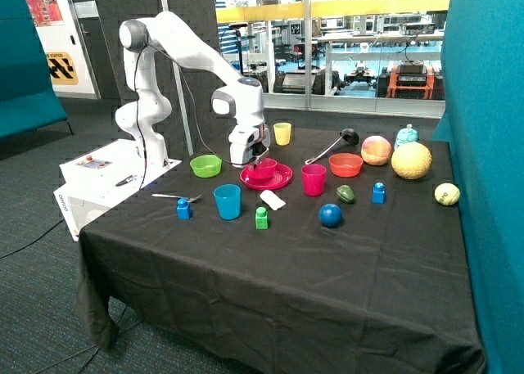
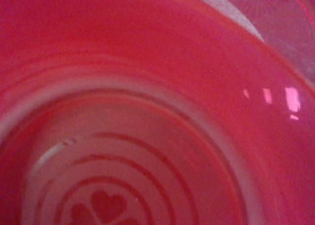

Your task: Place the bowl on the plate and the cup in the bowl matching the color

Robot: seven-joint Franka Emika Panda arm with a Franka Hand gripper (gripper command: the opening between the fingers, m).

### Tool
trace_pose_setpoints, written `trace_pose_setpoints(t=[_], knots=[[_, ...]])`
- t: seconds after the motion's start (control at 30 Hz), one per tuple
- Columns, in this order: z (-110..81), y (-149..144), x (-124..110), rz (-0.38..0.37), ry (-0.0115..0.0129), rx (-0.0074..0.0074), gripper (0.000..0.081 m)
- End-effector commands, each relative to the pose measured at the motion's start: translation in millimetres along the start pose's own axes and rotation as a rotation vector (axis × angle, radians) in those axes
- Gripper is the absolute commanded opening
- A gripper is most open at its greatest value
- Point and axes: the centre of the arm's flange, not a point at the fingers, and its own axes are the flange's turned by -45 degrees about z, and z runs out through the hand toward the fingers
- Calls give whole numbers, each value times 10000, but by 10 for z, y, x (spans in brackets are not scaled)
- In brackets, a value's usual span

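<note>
- The round magenta-pink plastic bowl sat on the flat magenta-pink plastic plate, directly under the gripper.
- The tapered magenta-pink plastic cup stood upright just beside the plate, away from the arm's base.
- Whether the gripper grasped the bowl, I cannot tell; the wrist view showed only the bowl's inside.

Robotics laboratory. Behind the black-draped tabletop, glass partitions reveal workbenches and equipment. A white robot arm stands beside it; teal acoustic panels flank the tabletop.
</note>
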Motion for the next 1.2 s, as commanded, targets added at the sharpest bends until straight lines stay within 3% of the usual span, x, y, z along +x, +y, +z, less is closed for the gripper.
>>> trace_pose_setpoints(t=[0.0,0.17,0.4,1.17], knots=[[10,-7,39,-202,3,24,27],[5,-29,57,-382,3,23,298],[-25,-46,48,-538,4,23,505],[-93,-45,-22,-589,4,23,700]])
